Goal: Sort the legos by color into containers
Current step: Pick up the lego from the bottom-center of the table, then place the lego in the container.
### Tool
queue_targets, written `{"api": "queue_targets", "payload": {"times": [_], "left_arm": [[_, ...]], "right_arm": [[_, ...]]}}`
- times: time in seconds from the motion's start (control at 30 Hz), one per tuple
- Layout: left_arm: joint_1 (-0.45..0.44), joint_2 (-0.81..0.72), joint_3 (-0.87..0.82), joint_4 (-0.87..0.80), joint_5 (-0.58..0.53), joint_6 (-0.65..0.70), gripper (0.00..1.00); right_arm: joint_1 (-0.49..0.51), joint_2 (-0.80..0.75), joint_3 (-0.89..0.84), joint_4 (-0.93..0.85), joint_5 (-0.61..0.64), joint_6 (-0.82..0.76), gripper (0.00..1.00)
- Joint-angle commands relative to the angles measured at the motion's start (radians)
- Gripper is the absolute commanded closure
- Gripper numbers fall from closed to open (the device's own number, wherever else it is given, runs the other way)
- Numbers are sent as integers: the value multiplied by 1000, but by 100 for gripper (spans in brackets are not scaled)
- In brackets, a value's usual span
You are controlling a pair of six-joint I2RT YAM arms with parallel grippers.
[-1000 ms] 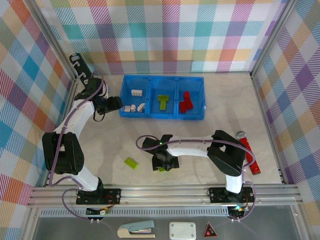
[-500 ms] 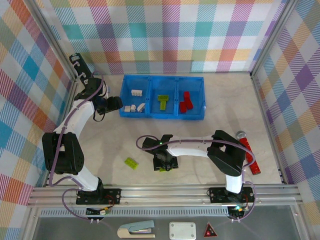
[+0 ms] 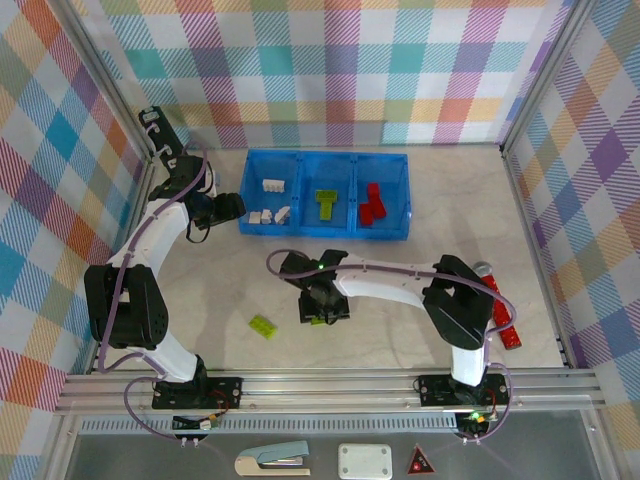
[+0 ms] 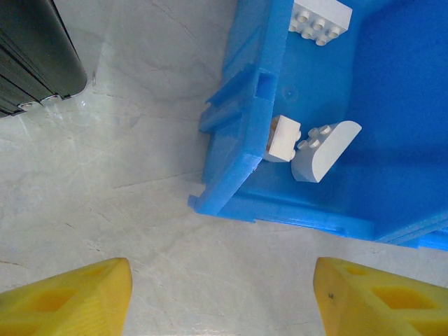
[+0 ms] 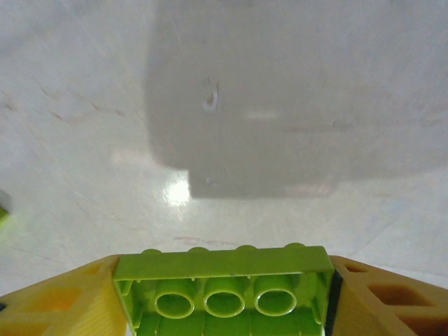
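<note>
The right gripper [image 3: 322, 305] was pinching 1 lime green brick [image 5: 222, 276] by its ends, between 2 yellow fingers [image 5: 56, 297]. The brick could slip out on the way, or drop into the wrong box. The blue tray [image 3: 325, 235] sat well ahead of this gripper with 3 boxes: white bricks [image 3: 272, 186] left, green bricks [image 3: 326, 203] middle, red bricks [image 3: 372, 203] right. Another green brick [image 3: 264, 325] lay to its left. The left gripper [image 4: 222, 294] was spread and empty, with the white box just to its right.

Open tabletop [image 3: 230, 275] fronts the blue tray [image 3: 325, 234].
</note>
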Motion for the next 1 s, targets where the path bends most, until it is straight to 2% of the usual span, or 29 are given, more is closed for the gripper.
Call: {"api": "queue_targets", "payload": {"times": [0.0, 0.43, 0.97], "left_arm": [[14, 3, 20, -27, -5, -9, 31], [15, 7, 22, -28, -6, -7, 31], [16, 7, 24, -30, -3, -6, 31]], "right_arm": [[-43, 10, 65, -49, 25, -64, 36], [-210, 117, 287, -80, 20, -203, 36], [-378, 352, 681, -115, -11, -336, 37]]}}
